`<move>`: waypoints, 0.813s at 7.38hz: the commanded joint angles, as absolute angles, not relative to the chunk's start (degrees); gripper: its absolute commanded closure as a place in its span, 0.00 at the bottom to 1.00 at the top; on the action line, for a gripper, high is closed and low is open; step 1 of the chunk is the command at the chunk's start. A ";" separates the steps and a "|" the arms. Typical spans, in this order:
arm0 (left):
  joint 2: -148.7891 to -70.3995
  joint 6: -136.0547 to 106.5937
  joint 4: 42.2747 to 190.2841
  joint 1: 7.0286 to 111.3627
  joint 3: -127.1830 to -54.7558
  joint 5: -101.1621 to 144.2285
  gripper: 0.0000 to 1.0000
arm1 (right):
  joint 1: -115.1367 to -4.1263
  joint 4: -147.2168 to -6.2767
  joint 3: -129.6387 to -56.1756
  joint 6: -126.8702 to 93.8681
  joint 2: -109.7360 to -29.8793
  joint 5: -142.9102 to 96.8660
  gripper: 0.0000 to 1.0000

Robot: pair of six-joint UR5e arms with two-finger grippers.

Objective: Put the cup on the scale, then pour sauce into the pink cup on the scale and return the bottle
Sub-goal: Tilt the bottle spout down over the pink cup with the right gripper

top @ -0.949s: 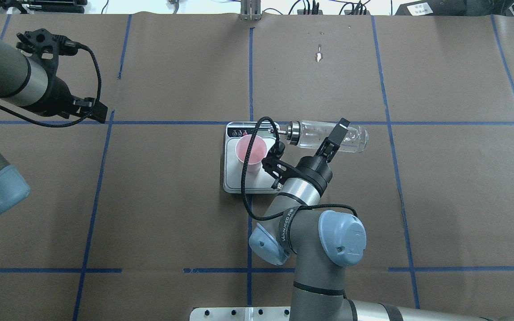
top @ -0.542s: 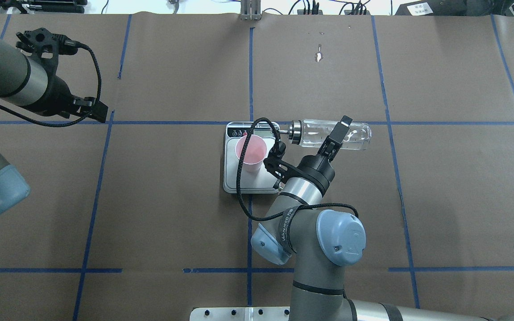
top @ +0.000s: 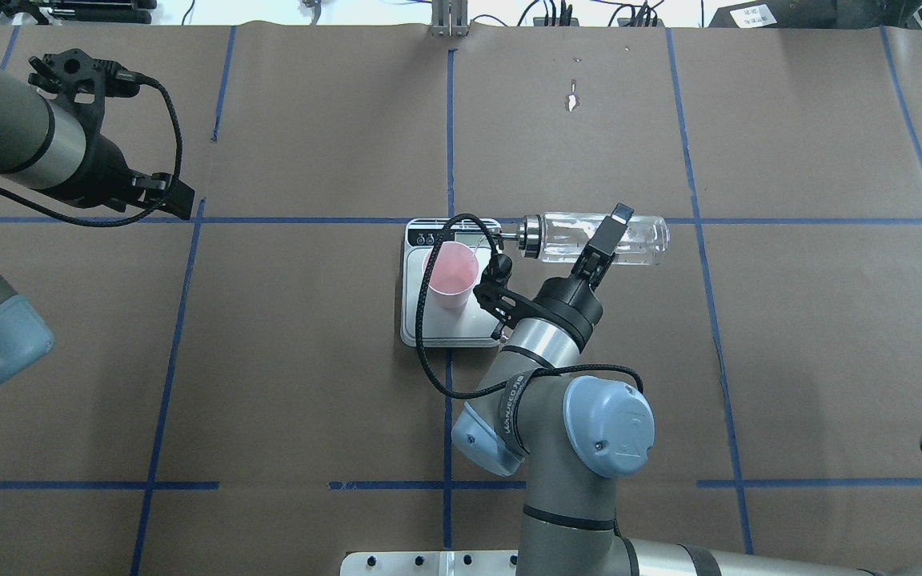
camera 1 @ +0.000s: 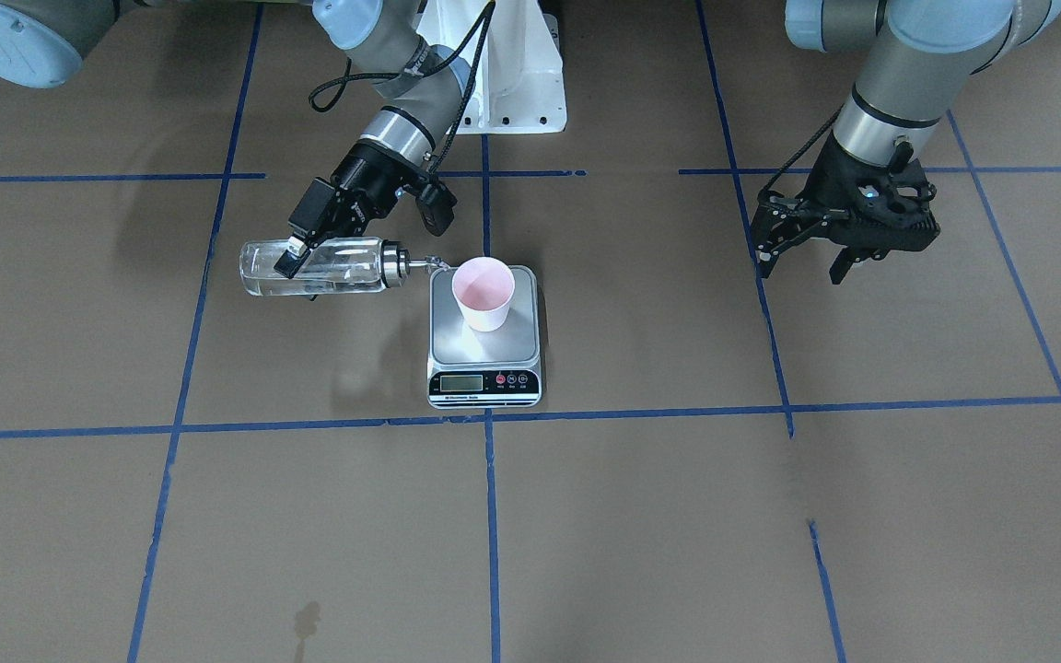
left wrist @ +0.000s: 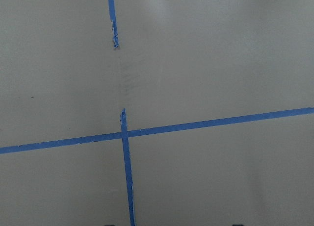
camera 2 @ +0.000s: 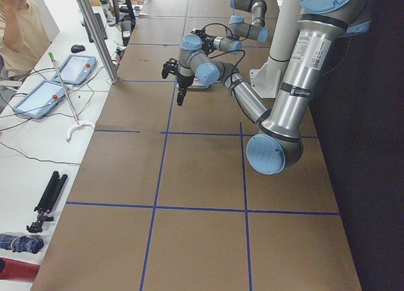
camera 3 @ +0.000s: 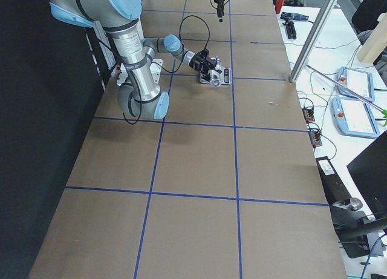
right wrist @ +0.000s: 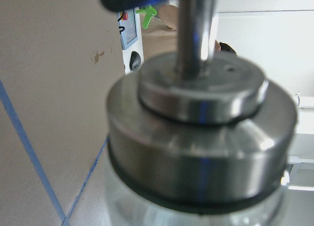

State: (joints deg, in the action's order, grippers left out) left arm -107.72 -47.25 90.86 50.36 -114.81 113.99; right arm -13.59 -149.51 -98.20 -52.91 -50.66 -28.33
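Observation:
The pale pink cup stands upright on the steel scale. My right gripper is shut on the clear glass bottle and holds it about level in the air. The silver spout points at the cup, its tip beside the rim, over the scale's corner. I see no stream, and the liquid is hard to make out. The cap fills the right wrist view. My left gripper is open and empty, far off to the side.
The table is brown paper with a grid of blue tape lines. The right arm's black cable loops over the scale and the cup. Operator tables with pendants stand beyond the far edge.
The bottle has tipped back a little toward level, its base end swinging right and farther from me. Cup, scale and left arm have not moved.

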 commanded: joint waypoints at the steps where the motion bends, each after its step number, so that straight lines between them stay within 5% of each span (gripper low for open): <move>1: -107.75 -47.29 90.79 50.36 -114.87 113.99 0.16 | -13.62 -150.81 -98.17 -52.91 -50.71 -27.08 1.00; 6: -107.84 -47.29 90.79 50.62 -114.96 114.17 0.16 | -13.54 -153.26 -98.17 -52.91 -51.24 -23.56 1.00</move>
